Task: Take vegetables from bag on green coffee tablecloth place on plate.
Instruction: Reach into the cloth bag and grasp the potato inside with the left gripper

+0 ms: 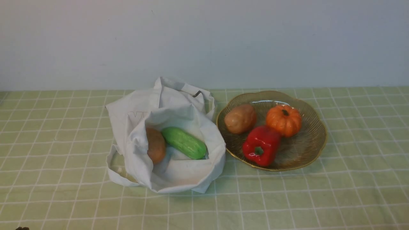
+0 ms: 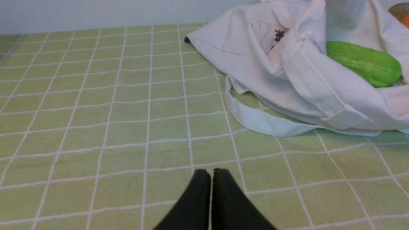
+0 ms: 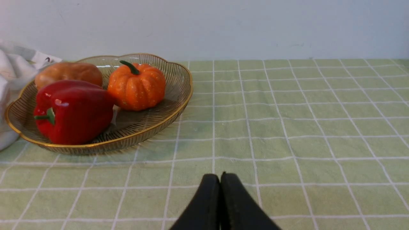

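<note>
Two vegetables lie inside the open white bag (image 1: 207, 174), left of centre in the front view: a brown potato (image 1: 156, 145) against its left wall and, just beside it, a green cucumber (image 1: 184, 142). I'd judge the cucumber the easier next pick. Its long axis slants from upper left to lower right, so the jaws would want to close across that slant. The left jaws (image 2: 211, 174) are closed on nothing, well apart from the bag, which sits at the upper right of their wrist view; they look the nearer pair. The right jaws (image 3: 220, 179) are also together and bare, the plate (image 3: 188, 92) at the upper left of theirs. The surface wears a pale green gridded tablecloth (image 1: 361, 153), running back to a plain bluish-grey wall (image 1: 204, 41).
</note>
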{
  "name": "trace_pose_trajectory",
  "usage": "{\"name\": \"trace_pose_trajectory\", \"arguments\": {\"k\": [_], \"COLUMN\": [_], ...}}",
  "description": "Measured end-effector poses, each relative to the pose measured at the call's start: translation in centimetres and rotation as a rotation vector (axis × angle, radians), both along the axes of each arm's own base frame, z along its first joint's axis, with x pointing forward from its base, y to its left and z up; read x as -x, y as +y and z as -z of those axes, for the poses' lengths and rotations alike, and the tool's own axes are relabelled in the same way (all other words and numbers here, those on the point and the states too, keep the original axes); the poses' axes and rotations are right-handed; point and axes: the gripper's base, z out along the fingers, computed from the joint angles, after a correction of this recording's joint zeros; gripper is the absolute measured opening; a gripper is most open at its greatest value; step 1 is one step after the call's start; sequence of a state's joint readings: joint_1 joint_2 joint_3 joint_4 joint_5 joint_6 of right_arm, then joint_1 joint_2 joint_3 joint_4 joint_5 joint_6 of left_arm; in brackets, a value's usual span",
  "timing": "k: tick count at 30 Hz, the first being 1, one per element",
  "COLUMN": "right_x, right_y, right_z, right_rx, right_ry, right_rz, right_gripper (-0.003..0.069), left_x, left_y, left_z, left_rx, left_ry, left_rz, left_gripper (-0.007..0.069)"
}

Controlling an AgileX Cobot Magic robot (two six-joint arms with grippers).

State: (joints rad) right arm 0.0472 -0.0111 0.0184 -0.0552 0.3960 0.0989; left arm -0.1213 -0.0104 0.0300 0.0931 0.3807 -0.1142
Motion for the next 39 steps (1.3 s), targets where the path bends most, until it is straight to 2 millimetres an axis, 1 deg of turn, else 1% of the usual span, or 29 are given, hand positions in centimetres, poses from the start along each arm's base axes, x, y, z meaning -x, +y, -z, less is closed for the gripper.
{"name": "trace_pose_trajectory", "arguments": {"k": [20,22,23,24,26,27,28,32,35,36,39], "right_x": [0.0,0.0,0.0,0.0,0.0,0.0,0.0,0.0,0.0,0.0,0.0], "right_y": [0.0,0.0,0.0,0.0,0.0,0.0,0.0,0.0,0.0,0.0,0.0], "right_z": [0.0,0.0,0.0,0.0,0.0,0.0,0.0,0.0,0.0,0.0,0.0], "right_rx": [0.000,0.000,0.000,0.000,0.000,0.000,0.000,0.000,0.000,0.000,0.000], "right_ry": [0.000,0.000,0.000,0.000,0.000,0.000,0.000,0.000,0.000,0.000,0.000], "right_rz": [0.000,0.000,0.000,0.000,0.000,0.000,0.000,0.000,0.000,0.000,0.000], "right_gripper": [-0.0015,-0.0015,-0.0015,-0.0015,-0.0015,-0.0015,-0.0015,-0.0015,-0.0015,-0.0015,-0.0015], "left_x": [0.0,0.0,0.0,0.0,0.1,0.1,0.1,0.1,0.1,0.1,0.0], "left_y": [0.0,-0.1,-0.3,-0.5,-1.2,-1.4,-1.6,-2.2,-2.3,-2.3,-2.0], "left_z": [0.0,0.0,0.0,-0.1,-0.4,-0.5,-0.6,-1.2,-1.5,-1.6,-1.9], "left_rx": [0.001,0.041,0.126,0.258,0.608,0.727,0.841,1.179,1.290,1.304,1.262], "left_ry": [0.000,0.004,0.009,0.017,0.055,0.071,0.080,0.125,0.133,0.127,0.058], "left_rz": [0.000,-0.004,-0.011,-0.022,-0.049,-0.058,-0.066,-0.080,-0.080,-0.076,-0.070], "left_gripper": [-0.0005,-0.0005,-0.0005,-0.0005,-0.0005,-0.0005,-0.0005,-0.0005,-0.0005,-0.0005,-0.0005]}}
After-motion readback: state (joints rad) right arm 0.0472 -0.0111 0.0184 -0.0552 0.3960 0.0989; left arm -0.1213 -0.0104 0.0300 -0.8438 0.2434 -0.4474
